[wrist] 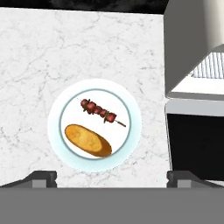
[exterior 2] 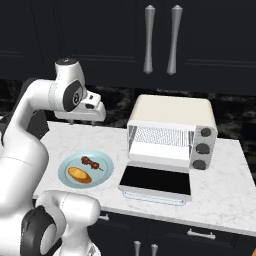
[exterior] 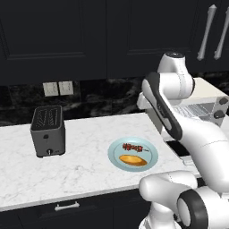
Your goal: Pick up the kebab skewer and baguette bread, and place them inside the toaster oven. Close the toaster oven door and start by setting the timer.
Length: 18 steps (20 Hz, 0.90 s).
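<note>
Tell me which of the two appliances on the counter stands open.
The cream-white toaster oven: its dark glass door lies folded down flat, baring the wire rack. The black two-slot toaster has no door.

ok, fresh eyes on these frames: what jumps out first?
The pale blue plate on the marble counter, holding the dark-red kebab skewer beside the golden baguette bread. To its right, the cream toaster oven with its toaster oven door dropped flat. The open pincer hangs above the plate, and a black two-slot toaster stands further left.

Kebab skewer (wrist: 101, 111) beside baguette bread (wrist: 88, 140), toaster oven door (exterior 2: 156, 181) open
</note>
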{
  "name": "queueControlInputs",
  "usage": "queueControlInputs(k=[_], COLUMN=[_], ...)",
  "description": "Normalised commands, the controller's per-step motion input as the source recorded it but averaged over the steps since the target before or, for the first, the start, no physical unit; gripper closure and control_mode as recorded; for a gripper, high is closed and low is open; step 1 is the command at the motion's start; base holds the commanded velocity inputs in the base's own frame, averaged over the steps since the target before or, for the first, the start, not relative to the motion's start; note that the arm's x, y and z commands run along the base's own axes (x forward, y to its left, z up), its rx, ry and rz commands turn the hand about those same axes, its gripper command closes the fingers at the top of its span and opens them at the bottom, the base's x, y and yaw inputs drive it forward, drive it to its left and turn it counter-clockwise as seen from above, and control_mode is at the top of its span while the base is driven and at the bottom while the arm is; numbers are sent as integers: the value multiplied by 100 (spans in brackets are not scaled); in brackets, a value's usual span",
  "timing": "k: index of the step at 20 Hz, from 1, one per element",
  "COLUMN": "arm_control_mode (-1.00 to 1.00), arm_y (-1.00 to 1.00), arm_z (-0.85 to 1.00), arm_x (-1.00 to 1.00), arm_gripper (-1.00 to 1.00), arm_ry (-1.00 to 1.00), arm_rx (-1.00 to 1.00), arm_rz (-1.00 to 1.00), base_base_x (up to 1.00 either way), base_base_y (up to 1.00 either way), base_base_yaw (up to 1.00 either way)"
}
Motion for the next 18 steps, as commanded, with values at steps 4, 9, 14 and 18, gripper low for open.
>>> queueControlInputs(k=[4, 9, 14, 18], arm_control_mode=[-100, -100, -100, -100], arm_y=[-73, -86, -63, -73], arm_z=[-3, -5, -33, -41], arm_x=[-52, -19, -2, 0], arm_gripper=[-100, -100, -100, -100], arm_ry=[-24, -31, -41, -32], arm_rx=[0, 0, 0, 0], arm_rz=[35, 53, 42, 25], base_base_x=[0, 0, 0, 0], base_base_y=[0, 0, 0, 0], base_base_yaw=[0, 0, 0, 0])
